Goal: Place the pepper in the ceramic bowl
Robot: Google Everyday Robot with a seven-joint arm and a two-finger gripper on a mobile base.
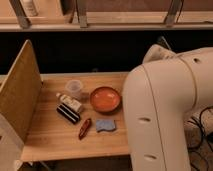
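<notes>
Your pepper [84, 128] lies flat on the wooden table [50, 142] near the front edge. It is just left of a blue sponge [105, 125] and apart from the orange bowl [105, 99] behind it. A striped block [68, 113] lies up-left of the pepper. The white arm [165, 110] fills the right side. The gripper is out of sight, so you cannot tell its grip or its position relative to the pepper.

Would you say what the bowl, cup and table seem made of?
The ceramic bowl looks glazed ceramic: glossy orange-red sheen. The cup is probably clear plastic: see-through. The table seems wood: tan grain. The gripper is out of view.
</notes>
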